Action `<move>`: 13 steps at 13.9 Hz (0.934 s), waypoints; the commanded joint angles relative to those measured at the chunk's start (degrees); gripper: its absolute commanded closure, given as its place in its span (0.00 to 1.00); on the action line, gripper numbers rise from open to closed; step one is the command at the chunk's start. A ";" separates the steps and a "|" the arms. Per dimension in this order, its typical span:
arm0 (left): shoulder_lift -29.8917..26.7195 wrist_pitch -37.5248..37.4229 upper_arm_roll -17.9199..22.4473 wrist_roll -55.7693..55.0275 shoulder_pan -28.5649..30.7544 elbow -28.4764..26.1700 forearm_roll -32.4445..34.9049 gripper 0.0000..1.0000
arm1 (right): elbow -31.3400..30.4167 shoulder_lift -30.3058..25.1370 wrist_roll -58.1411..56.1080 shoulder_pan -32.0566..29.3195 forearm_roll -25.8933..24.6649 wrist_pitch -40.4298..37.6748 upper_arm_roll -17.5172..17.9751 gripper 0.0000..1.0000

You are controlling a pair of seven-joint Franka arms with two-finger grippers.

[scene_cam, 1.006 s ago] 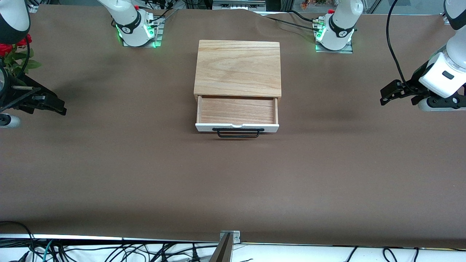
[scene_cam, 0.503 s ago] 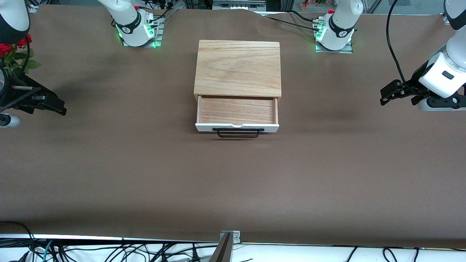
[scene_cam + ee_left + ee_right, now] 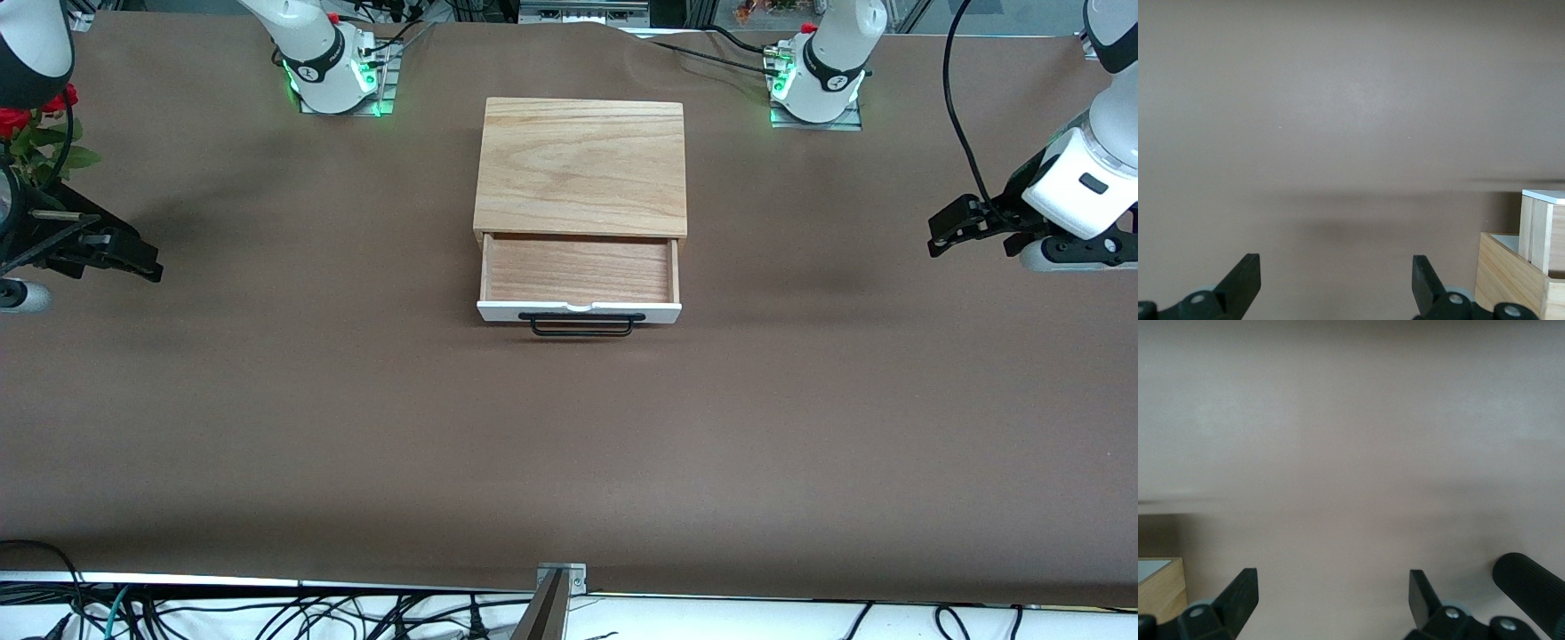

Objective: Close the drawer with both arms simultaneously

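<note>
The drawer stands pulled out of the light-wood box in the middle of the table, with its white front panel and black wire handle on the side nearer the front camera; its tray is empty. My left gripper is open and empty over the table at the left arm's end, well apart from the drawer. In the left wrist view a corner of the box shows. My right gripper is open and empty at the right arm's end, also seen in the right wrist view.
Red flowers with green leaves stand at the right arm's end of the table beside the right arm. A black ribbed cylinder shows in the right wrist view. Brown cloth covers the table. Cables hang below its near edge.
</note>
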 commanded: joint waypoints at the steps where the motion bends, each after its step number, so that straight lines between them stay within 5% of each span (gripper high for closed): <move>1: -0.85 -1.92 -0.14 0.40 0.03 0.10 -0.32 0.00 | 0.29 -0.01 0.71 -0.24 1.20 0.14 0.01 0.00; 13: 1.17 -3.25 -0.76 0.04 0.03 1.60 -0.67 0.00 | 0.29 0.08 0.80 -0.24 1.28 0.23 0.10 0.00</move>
